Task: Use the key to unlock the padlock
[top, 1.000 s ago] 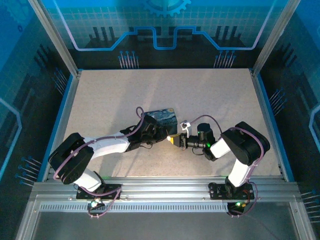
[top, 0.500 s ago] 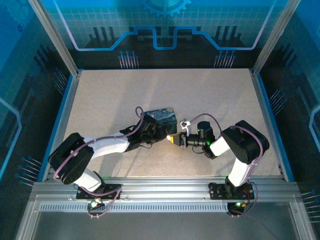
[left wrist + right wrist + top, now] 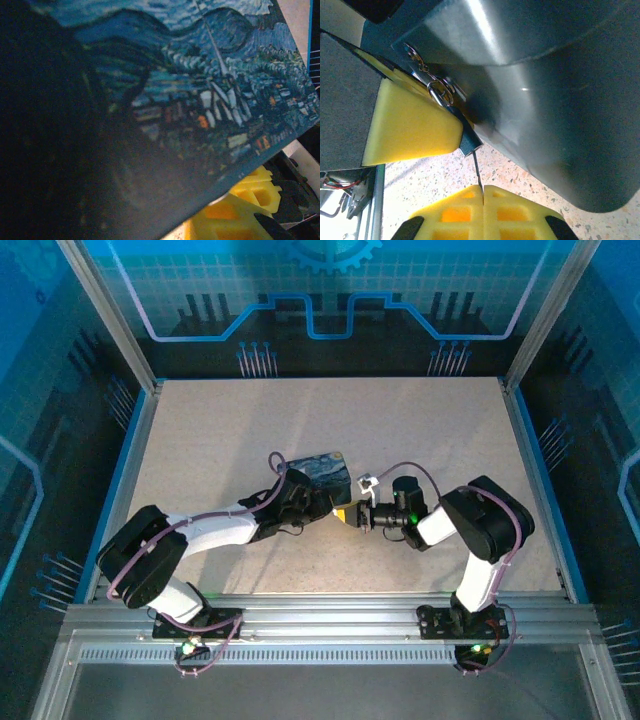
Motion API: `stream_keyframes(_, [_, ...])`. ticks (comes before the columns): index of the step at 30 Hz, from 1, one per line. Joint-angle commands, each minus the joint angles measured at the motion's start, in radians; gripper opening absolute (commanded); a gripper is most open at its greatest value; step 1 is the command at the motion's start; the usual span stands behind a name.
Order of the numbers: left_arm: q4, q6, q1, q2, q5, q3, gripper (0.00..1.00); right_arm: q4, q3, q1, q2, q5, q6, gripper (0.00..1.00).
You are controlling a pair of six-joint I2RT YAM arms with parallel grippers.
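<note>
From above, the left gripper [image 3: 308, 502] sits at the near edge of the painted tin [image 3: 322, 472], close to the middle of the table [image 3: 300, 410]. The right gripper [image 3: 347, 513] comes in from the right, just beside the tin's near right corner. Compared with a second ago, the tin has shifted a little to the left. The right gripper has moved only slightly away from the arm bases.

In the left wrist view, the tin's painted face runs close across the lens. Yellow fingers [image 3: 250, 192] of the right gripper sit just past its lower edge.

In the right wrist view, the tin sits flat on the table, with a yellow finger [image 3: 410, 130] of the left gripper holding the padlock. The padlock [image 3: 468, 140] hangs by its shackle from the tin's clasp. The right fingertips are pressed together on the key [image 3: 477, 170], which stands upright with its tip touching the underside of the padlock.
</note>
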Motion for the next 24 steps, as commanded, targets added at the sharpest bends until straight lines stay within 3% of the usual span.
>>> stream_keyframes(1, [0.043,0.023,-0.032,0.005,0.134,-0.005,0.23,0.093,0.075,-0.011,-0.003,0.000,-0.021,0.06])
stream_keyframes(24, [0.033,0.013,-0.032,0.012,0.181,0.016,0.23,0.032,0.092,-0.011,-0.015,0.005,-0.096,0.06])
